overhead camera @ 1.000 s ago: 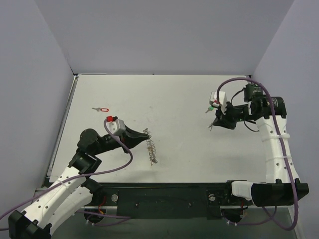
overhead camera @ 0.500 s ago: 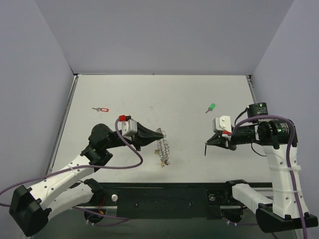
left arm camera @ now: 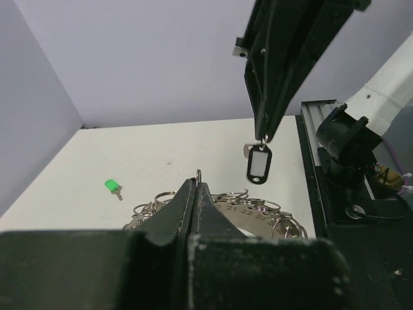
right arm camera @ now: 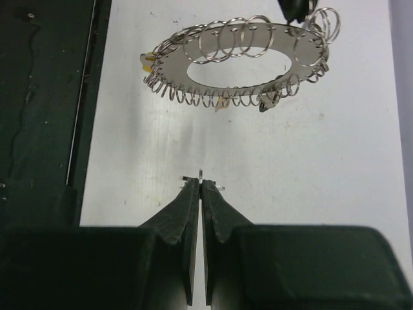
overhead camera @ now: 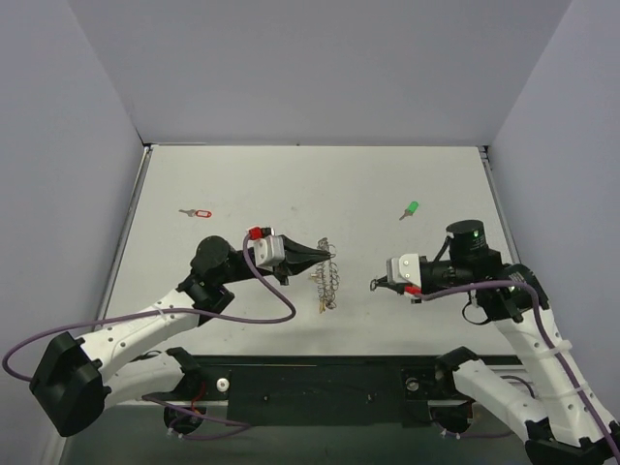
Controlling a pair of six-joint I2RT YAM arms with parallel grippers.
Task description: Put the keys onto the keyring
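The keyring [overhead camera: 327,283], a flat silver ring strung with many small wire loops, hangs off the table from my left gripper [overhead camera: 329,254], which is shut on one of its loops [left arm camera: 198,175]. In the left wrist view the numbered ring [left arm camera: 261,210] lies just beyond the fingertips. My right gripper [overhead camera: 373,285] is shut on a key with a dark tag [left arm camera: 259,164] that dangles a short way right of the keyring. From the right wrist, only a thin metal edge [right arm camera: 201,175] shows between the fingertips, with the keyring [right arm camera: 193,64] straight ahead.
A green-headed key [overhead camera: 411,209] lies on the white table at the back right, also seen as the green key [left arm camera: 112,186] from the left wrist. A red-tagged key [overhead camera: 199,212] lies at the back left. Grey walls stand on three sides; a black rail [overhead camera: 320,383] runs along the near edge.
My left gripper has carried the keyring right and further out. My right arm has swung from the back right toward the middle, bringing the dark-tagged key close to the keyring.
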